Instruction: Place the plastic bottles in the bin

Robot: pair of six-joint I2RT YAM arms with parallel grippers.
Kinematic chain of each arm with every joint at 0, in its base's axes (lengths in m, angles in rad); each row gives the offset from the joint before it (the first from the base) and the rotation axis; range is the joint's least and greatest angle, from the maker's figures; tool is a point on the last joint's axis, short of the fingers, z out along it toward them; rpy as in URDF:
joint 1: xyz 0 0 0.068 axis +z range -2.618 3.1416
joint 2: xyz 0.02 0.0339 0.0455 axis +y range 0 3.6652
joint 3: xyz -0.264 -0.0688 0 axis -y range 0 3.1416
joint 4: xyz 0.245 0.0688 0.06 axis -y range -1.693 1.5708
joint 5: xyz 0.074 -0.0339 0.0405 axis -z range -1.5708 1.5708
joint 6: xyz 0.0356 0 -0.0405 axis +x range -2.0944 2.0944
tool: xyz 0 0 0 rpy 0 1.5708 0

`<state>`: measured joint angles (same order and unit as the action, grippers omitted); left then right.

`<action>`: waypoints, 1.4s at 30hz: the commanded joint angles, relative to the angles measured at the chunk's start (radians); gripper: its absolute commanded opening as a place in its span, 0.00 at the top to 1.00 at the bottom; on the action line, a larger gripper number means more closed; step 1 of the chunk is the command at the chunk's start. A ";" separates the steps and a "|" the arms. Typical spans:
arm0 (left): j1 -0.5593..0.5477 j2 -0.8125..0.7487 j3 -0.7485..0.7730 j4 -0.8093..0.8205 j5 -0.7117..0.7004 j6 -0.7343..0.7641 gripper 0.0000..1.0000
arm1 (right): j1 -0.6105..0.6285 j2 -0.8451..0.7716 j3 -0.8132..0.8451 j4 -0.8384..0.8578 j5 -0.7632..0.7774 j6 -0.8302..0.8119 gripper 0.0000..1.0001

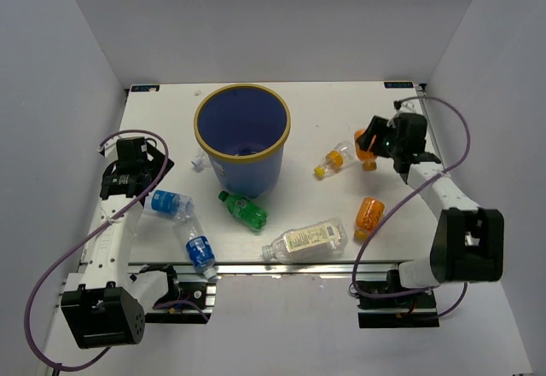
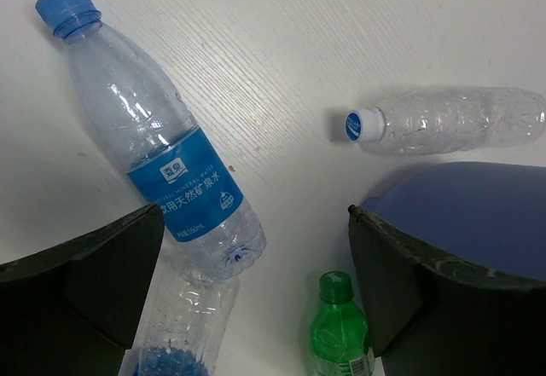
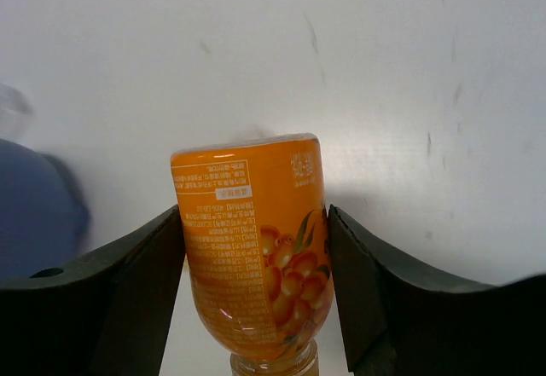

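The blue bin (image 1: 243, 141) with a yellow-tan rim stands at the middle back. My right gripper (image 1: 372, 142) is shut on an orange bottle (image 3: 256, 240), both fingers touching its sides. Another orange bottle (image 1: 368, 214) and an orange-capped one (image 1: 331, 161) lie nearby. My left gripper (image 1: 141, 176) is open and empty above two blue-label bottles (image 1: 171, 203) (image 1: 200, 251). The left wrist view shows two blue-label bottles (image 2: 171, 163), a clear bottle (image 2: 444, 120), the green bottle (image 2: 341, 329) and the bin's wall (image 2: 465, 210). The green bottle (image 1: 243, 210) and the larger pale-label bottle (image 1: 305, 240) lie in front of the bin.
White walls close in the table on the left, back and right. The pale-label bottle and one blue-label bottle lie close to the table's front edge (image 1: 281, 265). The clear bottle (image 1: 198, 161) lies against the bin's left side.
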<state>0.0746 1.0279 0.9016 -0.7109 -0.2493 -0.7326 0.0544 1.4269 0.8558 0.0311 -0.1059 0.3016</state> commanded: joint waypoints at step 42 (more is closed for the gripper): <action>0.022 0.015 -0.018 0.044 0.079 0.018 0.02 | 0.329 -0.108 0.425 -0.103 0.016 0.073 0.11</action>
<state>0.0906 1.0451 0.8791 -0.6724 -0.1841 -0.7277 0.4747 1.3441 1.3571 -0.1333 -0.2138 0.1448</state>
